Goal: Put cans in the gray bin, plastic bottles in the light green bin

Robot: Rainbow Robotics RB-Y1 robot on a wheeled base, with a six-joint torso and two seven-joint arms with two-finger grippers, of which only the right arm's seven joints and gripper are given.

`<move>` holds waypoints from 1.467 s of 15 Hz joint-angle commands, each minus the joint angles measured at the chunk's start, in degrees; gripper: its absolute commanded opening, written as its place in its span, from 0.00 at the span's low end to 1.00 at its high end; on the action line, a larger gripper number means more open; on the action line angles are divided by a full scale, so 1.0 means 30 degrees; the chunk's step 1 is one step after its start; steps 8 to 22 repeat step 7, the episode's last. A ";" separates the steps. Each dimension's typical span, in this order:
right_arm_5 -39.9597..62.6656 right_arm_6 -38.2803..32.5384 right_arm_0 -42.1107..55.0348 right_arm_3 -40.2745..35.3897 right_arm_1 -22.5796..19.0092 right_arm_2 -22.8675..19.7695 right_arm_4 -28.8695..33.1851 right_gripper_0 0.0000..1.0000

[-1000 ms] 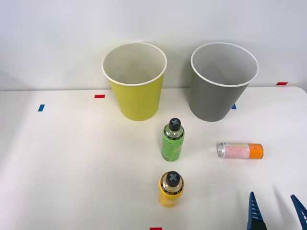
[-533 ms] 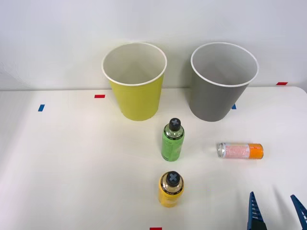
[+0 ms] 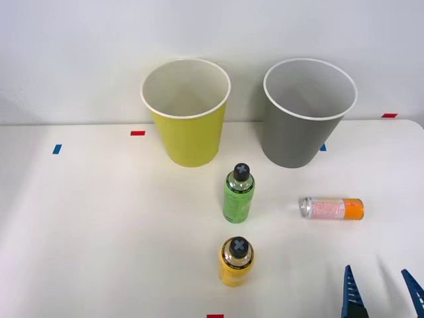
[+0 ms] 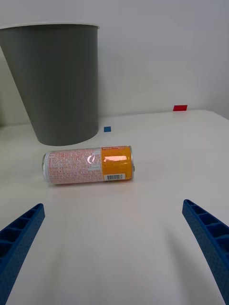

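Nothing has moved: the right gripper [image 3: 383,291] stays spread near the pink can [image 3: 332,209].

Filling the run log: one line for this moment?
right gripper open, empty | pink can lying before it | gray bin beyond | bottles unsorted

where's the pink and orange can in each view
Front view: the pink and orange can lies on its side on the table, right of the green bottle and in front of the gray bin.
Right wrist view: the can lies on its side just ahead of the open right gripper.
Shared landmark: the gray bin standing behind the can.
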 commanded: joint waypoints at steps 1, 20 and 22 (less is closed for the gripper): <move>0.0001 0.0001 0.0000 0.0001 0.0000 0.0000 0.0000 1.00; 0.0001 0.0001 0.0000 0.0001 0.0000 0.0000 0.0000 1.00; 0.0001 0.0001 0.0000 0.0001 0.0000 0.0000 0.0000 1.00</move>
